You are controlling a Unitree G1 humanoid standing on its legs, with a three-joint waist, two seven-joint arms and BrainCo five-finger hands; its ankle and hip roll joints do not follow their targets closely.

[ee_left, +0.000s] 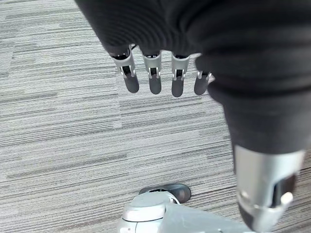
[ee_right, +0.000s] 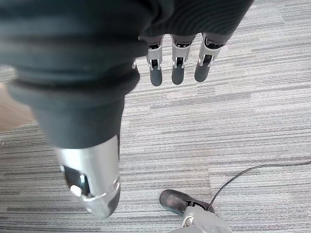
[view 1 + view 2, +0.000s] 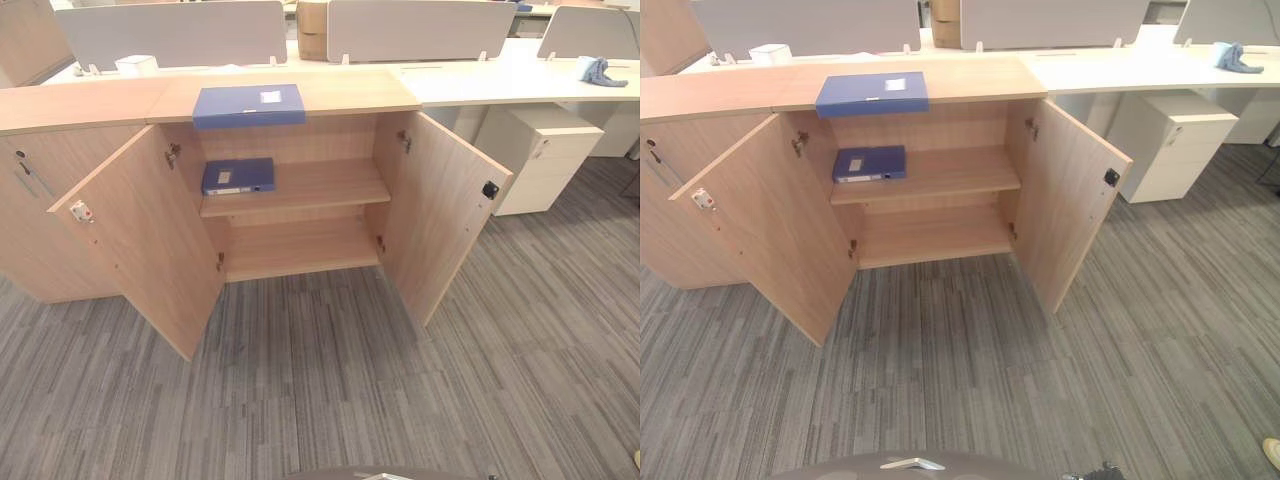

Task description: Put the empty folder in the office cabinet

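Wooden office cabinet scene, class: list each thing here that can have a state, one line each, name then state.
Light wooden office cabinet: both doors swung open.
Blue folder on the cabinet top: lying flat, closed, not yet inside.
Darker blue folder on the upper shelf: lying flat, closed.
Lower shelf: bare.
Left hand: open, holding nothing.
Right hand: open, holding nothing.

Your two head cameras look down and forward from standing height at the open cabinet (image 3: 300, 190), both sharing it and the carpet (image 3: 330, 380). Each wrist camera points straight down its own hanging hand, left hand (image 1: 154, 73) and right hand (image 2: 177, 60), above that carpet.
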